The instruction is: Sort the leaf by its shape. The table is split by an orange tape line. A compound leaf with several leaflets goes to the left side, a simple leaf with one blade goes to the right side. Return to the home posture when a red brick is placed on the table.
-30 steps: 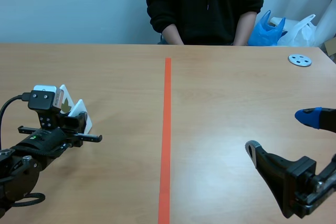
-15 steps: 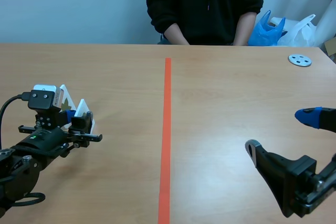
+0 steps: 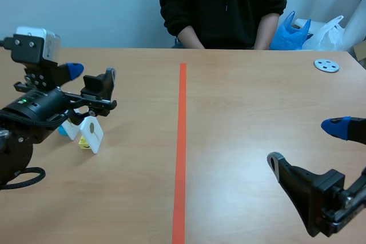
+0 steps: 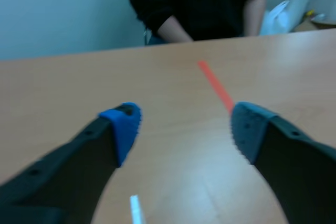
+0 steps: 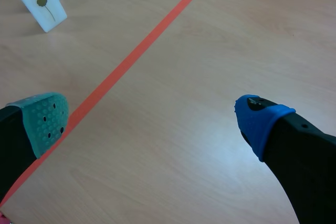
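The light brown wooden table is split by a straight orange tape line that runs from 12 o'clock to 6 o'clock through its middle. At about 9 o'clock, on the left half, 2 small white cards stand close together. The nearer white card leans a little and shows 1 round dark leaf on a thin stalk. The second white card is partly hidden. A small yellow piece sits at the nearer card's foot. At about 2 o'clock, well apart from the cards, lies a flat grey round disc with small holes.
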`<control>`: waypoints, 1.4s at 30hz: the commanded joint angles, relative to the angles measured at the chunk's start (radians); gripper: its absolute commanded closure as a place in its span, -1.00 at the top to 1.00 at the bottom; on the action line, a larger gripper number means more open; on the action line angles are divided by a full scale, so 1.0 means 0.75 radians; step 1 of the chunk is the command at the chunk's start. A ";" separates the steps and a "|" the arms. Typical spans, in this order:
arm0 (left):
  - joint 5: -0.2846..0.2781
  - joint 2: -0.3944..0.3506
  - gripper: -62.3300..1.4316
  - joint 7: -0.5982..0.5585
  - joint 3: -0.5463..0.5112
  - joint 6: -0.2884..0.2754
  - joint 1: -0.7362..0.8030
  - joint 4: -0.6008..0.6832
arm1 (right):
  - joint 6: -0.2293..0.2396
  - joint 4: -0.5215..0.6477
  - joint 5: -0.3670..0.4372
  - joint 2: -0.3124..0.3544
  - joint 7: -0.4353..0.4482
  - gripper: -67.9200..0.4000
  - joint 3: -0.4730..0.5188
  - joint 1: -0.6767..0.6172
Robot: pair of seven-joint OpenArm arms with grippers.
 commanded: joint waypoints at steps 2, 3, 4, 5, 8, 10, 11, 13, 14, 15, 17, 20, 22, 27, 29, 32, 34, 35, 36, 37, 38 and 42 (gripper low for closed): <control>-0.006 -0.037 0.96 -0.003 -0.012 0.002 0.089 0.153 | 0.001 0.021 0.015 0.014 0.024 1.00 0.014 0.016; -0.005 -0.044 1.00 0.010 -0.012 0.002 0.123 0.212 | 0.001 0.021 0.015 0.014 0.024 1.00 0.014 0.016; -0.005 -0.050 1.00 0.017 -0.012 -0.005 0.157 0.267 | 0.001 0.021 0.015 0.014 0.024 1.00 0.014 0.016; -0.005 -0.055 1.00 0.035 -0.012 -0.009 0.191 0.319 | 0.001 0.021 0.015 0.015 0.024 1.00 0.014 0.016; -0.004 -0.073 1.00 0.155 -0.012 -0.110 0.286 0.471 | 0.001 0.021 0.015 0.015 0.024 1.00 0.015 0.016; -0.004 -0.073 1.00 0.213 -0.012 -0.149 0.347 0.558 | 0.001 0.021 0.015 0.015 0.024 1.00 0.015 0.016; -0.005 -0.072 1.00 0.218 -0.012 -0.168 0.382 0.598 | 0.001 0.021 0.015 0.015 0.024 1.00 0.015 0.016; -0.005 -0.072 1.00 0.222 -0.012 -0.185 0.450 0.667 | 0.001 0.021 0.015 0.015 0.024 1.00 0.015 0.015; -0.005 -0.072 1.00 0.222 -0.012 -0.190 0.483 0.695 | 0.001 0.021 0.015 0.015 0.024 1.00 0.017 0.015; -0.005 -0.072 1.00 0.222 -0.012 -0.190 0.518 0.717 | 0.001 0.022 0.015 0.015 0.024 1.00 0.019 0.015; -0.005 -0.072 1.00 0.221 -0.012 -0.189 0.582 0.741 | 0.001 0.025 0.040 0.015 0.024 1.00 0.027 0.015; -0.005 -0.072 1.00 0.220 -0.012 -0.189 0.671 0.746 | 0.011 0.031 0.068 0.015 0.018 1.00 0.050 0.015; -0.005 -0.072 1.00 0.213 -0.012 -0.189 0.724 0.746 | 0.027 0.040 0.070 0.015 0.012 1.00 0.069 0.014; -0.005 -0.071 1.00 0.207 -0.012 -0.189 0.784 0.746 | 0.075 0.072 0.116 0.014 0.004 1.00 0.116 -0.019; -0.005 -0.072 1.00 0.207 -0.012 -0.189 0.792 0.746 | 0.077 0.086 0.125 0.014 0.004 1.00 0.136 -0.039; -0.005 -0.072 1.00 0.207 -0.012 -0.189 0.793 0.746 | 0.076 0.087 0.125 0.014 0.003 1.00 0.153 -0.045; -0.005 -0.072 1.00 0.205 -0.012 -0.190 0.793 0.746 | 0.076 0.087 0.125 0.014 0.004 1.00 0.155 -0.044; -0.005 -0.072 1.00 0.206 -0.012 -0.190 0.793 0.746 | 0.076 0.087 0.125 0.014 0.004 1.00 0.155 -0.044; -0.004 -0.072 1.00 0.206 -0.012 -0.190 0.793 0.746 | 0.076 0.087 0.125 0.014 0.004 1.00 0.155 -0.044; -0.004 -0.072 1.00 0.207 -0.012 -0.190 0.793 0.746 | 0.076 0.087 0.125 0.014 0.004 1.00 0.155 -0.044; -0.004 -0.072 1.00 0.207 -0.012 -0.190 0.793 0.746 | 0.076 0.087 0.125 0.014 0.004 1.00 0.155 -0.044; -0.004 -0.071 1.00 0.207 -0.012 -0.199 0.793 0.746 | 0.076 0.087 0.125 0.014 0.004 1.00 0.155 -0.044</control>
